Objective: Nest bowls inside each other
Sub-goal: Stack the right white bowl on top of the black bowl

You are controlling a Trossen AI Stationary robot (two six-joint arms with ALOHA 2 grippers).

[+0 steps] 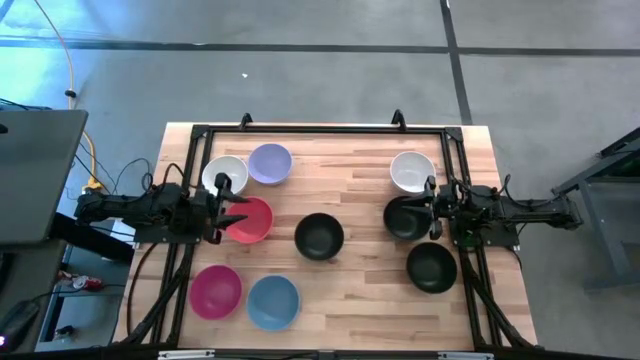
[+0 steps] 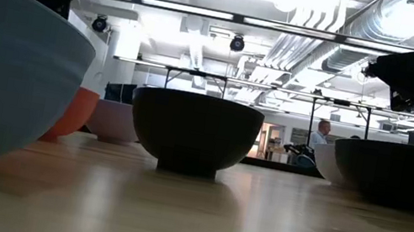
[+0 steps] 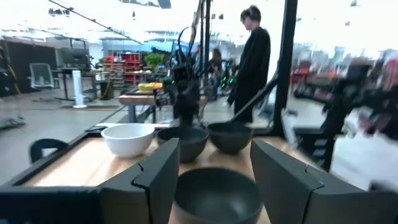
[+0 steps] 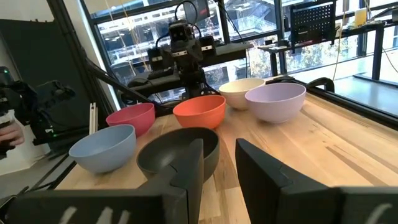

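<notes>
Nine bowls stand upright on their bases on the wooden table (image 1: 350,300). On the left are a white bowl (image 1: 225,174), a lavender (image 1: 270,163), a red (image 1: 250,222), a magenta (image 1: 216,290) and a light blue (image 1: 273,302). A black bowl (image 1: 319,237) stands in the middle. On the right are a white bowl (image 1: 412,171) and two black ones (image 1: 403,218) (image 1: 431,267). My left gripper (image 1: 238,205) is open and empty above the red bowl's left rim (image 3: 214,146). My right gripper (image 1: 422,207) is open and empty above the upper black bowl on the right (image 4: 217,146).
A black metal frame (image 1: 320,129) runs round the table's far, left and right sides. People stand in the room beyond the table (image 3: 252,62). Bare wood lies between the middle black bowl and the table's near edge (image 1: 350,310).
</notes>
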